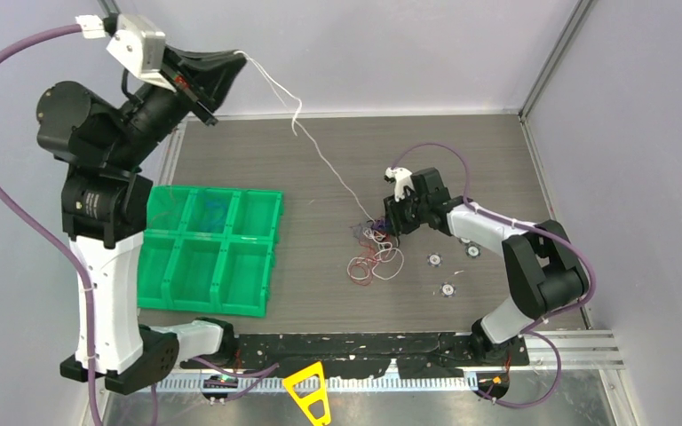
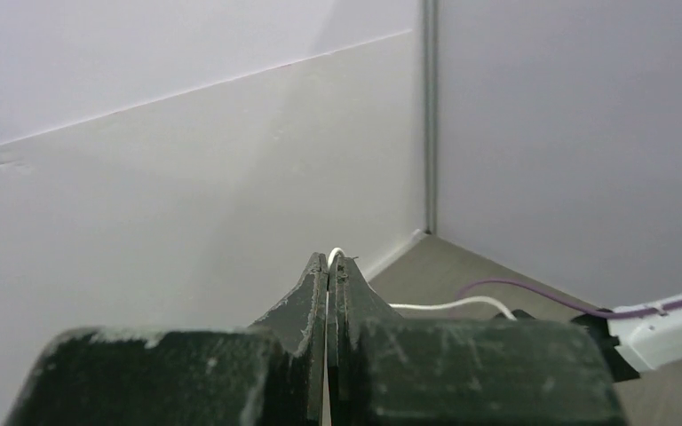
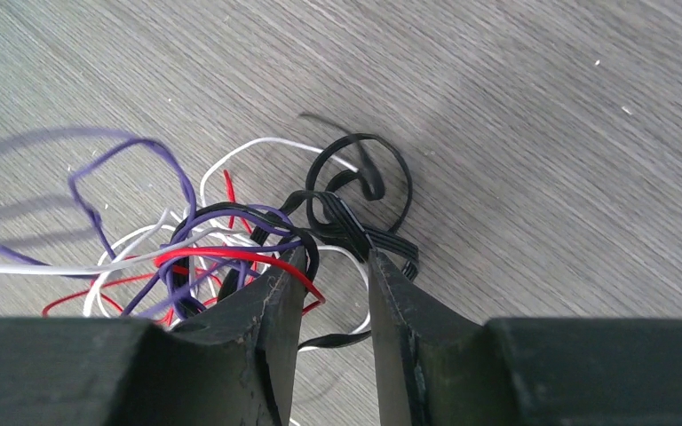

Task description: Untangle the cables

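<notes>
The bundle of cables lies right of the green tray, just under the right gripper. Its jaws stand partly apart around a black cable (nothing pinched, I think). The left gripper, high beyond the tray, is clenched on a white cable that slants down to the bundle. Small discs lie farther right, out of the way.
</notes>
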Tool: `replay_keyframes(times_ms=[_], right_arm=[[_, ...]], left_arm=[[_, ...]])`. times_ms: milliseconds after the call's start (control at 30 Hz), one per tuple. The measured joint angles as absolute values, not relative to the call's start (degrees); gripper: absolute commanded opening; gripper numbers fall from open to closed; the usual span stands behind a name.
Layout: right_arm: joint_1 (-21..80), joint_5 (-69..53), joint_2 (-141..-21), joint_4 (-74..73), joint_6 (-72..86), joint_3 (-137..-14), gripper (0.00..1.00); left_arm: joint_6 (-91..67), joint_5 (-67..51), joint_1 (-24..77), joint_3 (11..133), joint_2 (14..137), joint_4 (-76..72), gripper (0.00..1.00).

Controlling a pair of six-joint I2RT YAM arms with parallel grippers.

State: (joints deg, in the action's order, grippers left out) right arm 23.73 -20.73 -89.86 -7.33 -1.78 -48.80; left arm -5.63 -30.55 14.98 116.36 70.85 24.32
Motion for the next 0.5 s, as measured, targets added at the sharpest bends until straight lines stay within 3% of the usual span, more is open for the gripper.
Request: replay_keyframes(times_ms=[67, 133, 233, 300, 500], right_arm=[[23.7, -20.9, -90.4, -8.4, -2.0, -49.7, 0.37], [23.7, -20.9, -91.6, -9.8, -2.6, -51.2, 0.29], [23.7, -20.6, -94.1, -12.1, -3.5, -53.4, 0.10], [23.7, -19.3, -96.1, -14.1, -4.6, -55.1, 0.06], [21.6, -16.4, -100.0, -21.8, -7.7, -60.3, 0.13]], left_arm=[[-5.6, -29.4, 12.4, 117.5, 71.0, 24.8, 0.00], [-5.6, -27.8, 10.1, 119.4, 71.7, 25.4, 0.00], [-5.6, -25.7, 7.6, 124.6, 74.1, 26.1, 0.00], [-5.6, -23.9, 6.5, 127.4, 75.1, 26.0, 0.00], [-3.9, -17.3, 4.5, 129.2, 74.7, 25.1, 0.00]])
